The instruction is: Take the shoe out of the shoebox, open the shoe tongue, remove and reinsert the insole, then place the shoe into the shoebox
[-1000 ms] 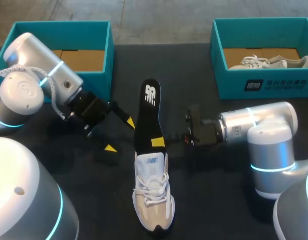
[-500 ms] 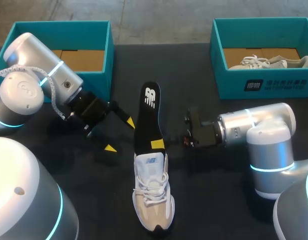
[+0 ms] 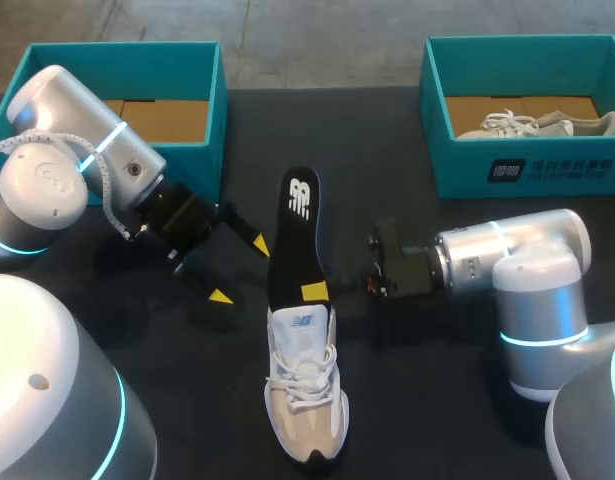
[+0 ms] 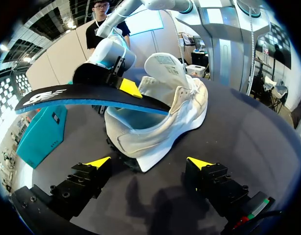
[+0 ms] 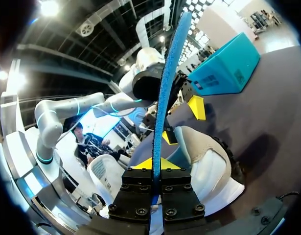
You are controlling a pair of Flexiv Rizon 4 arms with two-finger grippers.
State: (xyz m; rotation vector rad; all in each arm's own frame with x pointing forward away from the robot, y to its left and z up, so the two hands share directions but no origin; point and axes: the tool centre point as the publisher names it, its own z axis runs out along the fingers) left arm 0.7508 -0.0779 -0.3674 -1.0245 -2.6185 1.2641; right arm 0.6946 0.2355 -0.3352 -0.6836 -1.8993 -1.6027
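A white and beige shoe (image 3: 305, 385) lies on the dark table with its heel toward the boxes; in the left wrist view the shoe (image 4: 162, 112) has its tongue pulled up. The black insole (image 3: 293, 235) sticks out of its opening, slanting up and away. My right gripper (image 3: 315, 290) is shut on the insole near its middle; in the right wrist view the insole's blue edge (image 5: 167, 88) rises from between the right gripper's (image 5: 155, 164) tips. My left gripper (image 3: 239, 270) stands open just left of the shoe, holding nothing; in its own view the left gripper (image 4: 150, 161) faces the shoe's side near the heel.
A teal shoebox (image 3: 219, 110) stands at the back left behind my left arm, showing only its cardboard floor. A second teal shoebox (image 3: 467, 170) at the back right holds another pale shoe (image 3: 542, 125). Bare table lies between the boxes and beside the shoe.
My right gripper has shifted the insole slightly toward the shoe, its far tip coming a little nearer. The left arm and the shoe have kept still.
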